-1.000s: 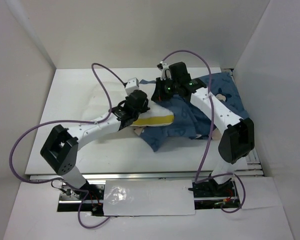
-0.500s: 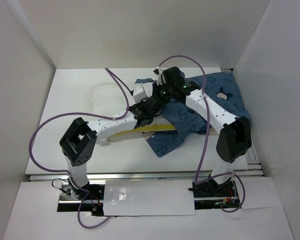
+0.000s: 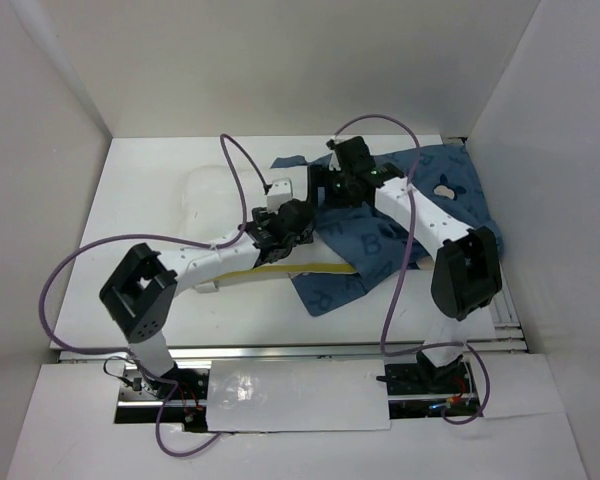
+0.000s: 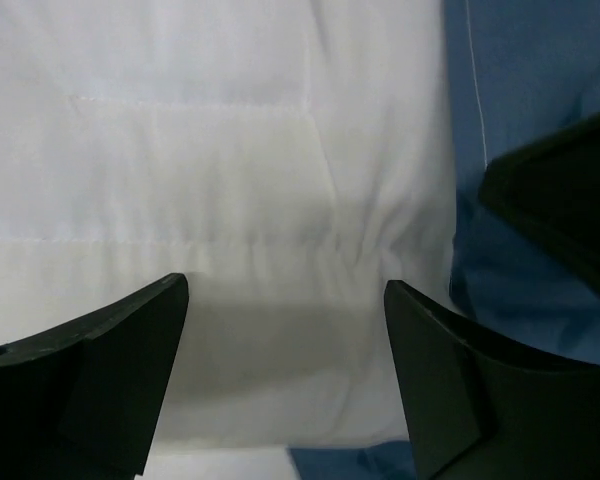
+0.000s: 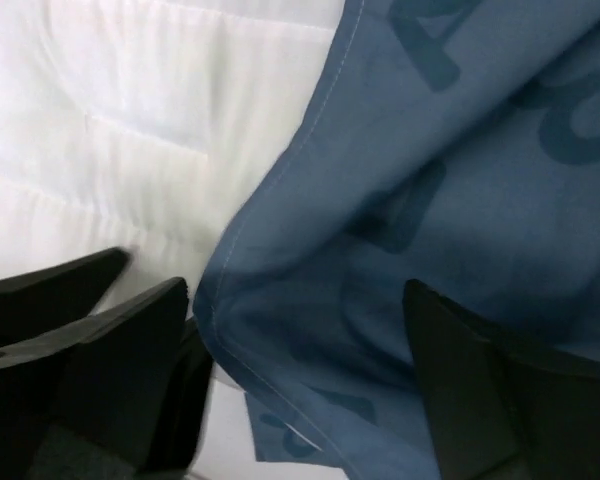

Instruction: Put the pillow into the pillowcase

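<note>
The blue lettered pillowcase [image 3: 380, 245] lies crumpled at the right centre of the table. The white pillow [image 3: 242, 272] sticks out of it to the left, showing its pale-yellow seam. My left gripper [image 3: 298, 218] hovers open over the pillow [image 4: 230, 180], its fingers apart above white fabric and the pillowcase's edge [image 4: 540, 90] to its right. My right gripper [image 3: 330, 185] is right beside it, open over the pillowcase's stitched hem [image 5: 280, 190], with the pillow [image 5: 130, 120] showing at upper left. In their own views the left gripper [image 4: 285, 290] and right gripper [image 5: 295, 290] hold nothing.
White walls [image 3: 50, 150] enclose the table on three sides. Purple cables [image 3: 230, 170] loop off both arms above the cloth. The two wrists are almost touching near the pillowcase's mouth. Bare tabletop [image 3: 160, 190] lies to the left.
Both grippers have gone from shut to open, letting go of the fabric. The left arm came down a little closer to the table. More of the pillowcase now covers the pillow.
</note>
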Motion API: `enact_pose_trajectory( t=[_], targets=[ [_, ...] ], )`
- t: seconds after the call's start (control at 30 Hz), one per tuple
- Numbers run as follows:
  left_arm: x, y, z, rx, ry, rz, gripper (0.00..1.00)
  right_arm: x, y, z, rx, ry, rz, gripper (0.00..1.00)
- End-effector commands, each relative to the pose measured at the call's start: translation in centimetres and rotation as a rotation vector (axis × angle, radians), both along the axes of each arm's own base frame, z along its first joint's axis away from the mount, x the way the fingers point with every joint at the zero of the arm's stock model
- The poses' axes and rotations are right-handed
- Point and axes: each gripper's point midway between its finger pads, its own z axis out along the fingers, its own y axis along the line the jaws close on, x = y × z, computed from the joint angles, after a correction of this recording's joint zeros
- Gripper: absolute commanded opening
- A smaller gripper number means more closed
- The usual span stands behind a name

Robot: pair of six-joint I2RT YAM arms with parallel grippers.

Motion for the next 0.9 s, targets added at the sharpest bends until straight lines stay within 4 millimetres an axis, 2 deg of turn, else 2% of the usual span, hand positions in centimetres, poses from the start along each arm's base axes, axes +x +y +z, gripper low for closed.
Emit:
enact_pose_trajectory(
  t=[0.0, 0.03, 0.07, 0.1, 0.13, 0.17, 0.2, 0.23, 0.27, 0.33, 0.37, 0.4, 0.43, 0.47, 0.53, 0.57, 0.6, 0.63, 0.67, 0.73, 0.77, 0.8, 0.87],
  targets=[
    [-1.0, -0.5, 5.3, 0.082, -0.119, -0.24, 0.93, -0.8, -2.2, 2.9, 0.013, -0.068, -0.064, 0.98],
    [-1.8, -0.7, 5.1, 0.12, -0.114, -0.31, 0.93, -1.0, -2.8, 3.2, 0.021, -0.068, -0.083, 0.98],
    [-2.2, 0.5, 4.0, 0.261, -0.112, -0.396, 1.0, -1.3, -3.5, 4.6, 0.039, -0.102, -0.105, 0.98],
    [-2.7, 0.7, 3.6, 0.313, -0.114, -0.438, 1.0, -1.8, -4.7, 3.9, 0.03, -0.087, -0.126, 0.99],
    [-3.2, 1.3, 3.2, 0.416, -0.117, -0.512, 1.0, -2.2, -5.2, 4.1, 0.047, -0.083, -0.153, 0.99],
    [-3.6, 1.6, 1.7, 0.452, -0.105, -0.557, 1.0, -2.6, -5.8, 5.5, 0.065, -0.12, -0.162, 0.99],
    [-4.1, 1.5, 1.0, 0.479, -0.093, -0.618, 1.0, -2.7, -6.6, 5.7, 0.067, -0.126, -0.179, 0.99],
    [-4.7, 1.0, 0.1, 0.511, -0.086, -0.725, 1.0, -3.8, -7.6, 5.4, 0.054, -0.115, -0.195, 0.99],
    [-4.9, 0.6, -0.1, 0.519, -0.089, -0.776, 1.0, -4.2, -7.9, 5.9, 0.051, -0.122, -0.201, 0.99],
    [-5.7, -0.2, -0.9, 0.532, -0.099, -0.891, 1.0, -5.3, -9.7, 5.1, 0.028, -0.094, -0.237, 0.99],
    [-5.5, -0.2, -2.0, 0.568, -0.089, -0.916, 1.0, -6.2, -10.1, 5.5, 0.025, -0.102, -0.244, 0.99],
    [-5.2, -0.4, -2.4, 0.579, -0.096, -0.924, 1.0, -7.4, -10.8, 4.0, 0.009, -0.056, -0.248, 0.99],
    [-4.8, 0.2, -3.1, 0.607, -0.077, -0.912, 1.0, -8.1, -11.4, 3.6, 0.003, -0.043, -0.257, 0.99],
    [-3.8, 0.4, -3.9, 0.635, -0.055, -0.882, 1.0, -9.0, -11.4, 3.9, 0.022, -0.046, -0.26, 0.99],
    [-2.8, 1.0, -4.9, 0.638, 0.004, -0.856, 0.97, -10.8, -12.3, 2.3, 0.008, 0.003, -0.278, 0.99],
    [-2.4, 0.8, -5.5, 0.599, 0.036, -0.875, 0.92, -11.5, -12.2, 2.0, 0.018, 0.021, -0.276, 0.99],
    [-2.0, -0.3, -5.1, 0.57, 0.034, -0.887, 0.6, -12.3, -12.2, 2.1, 0.029, 0.021, -0.266, 0.99],
    [-1.8, -0.2, -6.0, 0.569, 0.063, -0.895, 0.3, -13.2, -12.5, 0.9, 0.01, 0.048, -0.26, 0.97],
    [-1.6, -0.5, -5.6, 0.55, 0.057, -0.881, 0.0, -13.8, -12.7, 0.4, 0.002, 0.064, -0.26, 0.94],
    [-1.4, -1.4, -5.1, 0.503, 0.038, -0.871, 0.0, -14.9, -12.4, -0.1, -0.006, 0.063, -0.229, 0.91],
    [-1.0, -1.6, -3.5, 0.478, -0.002, -0.84, 0.0, -15.4, -13.0, -1.4, -0.038, 0.09, -0.244, 0.9],
    [-0.1, -0.8, -2.5, 0.453, -0.027, -0.743, 0.0, -15.6, -13.1, -1.8, -0.056, 0.094, -0.244, 0.9],
    [0.5, 0.0, -0.7, 0.419, -0.04, -0.679, 0.0, -16.2, -14.0, -3.5, -0.118, 0.126, -0.278, 0.9]
  ],
)
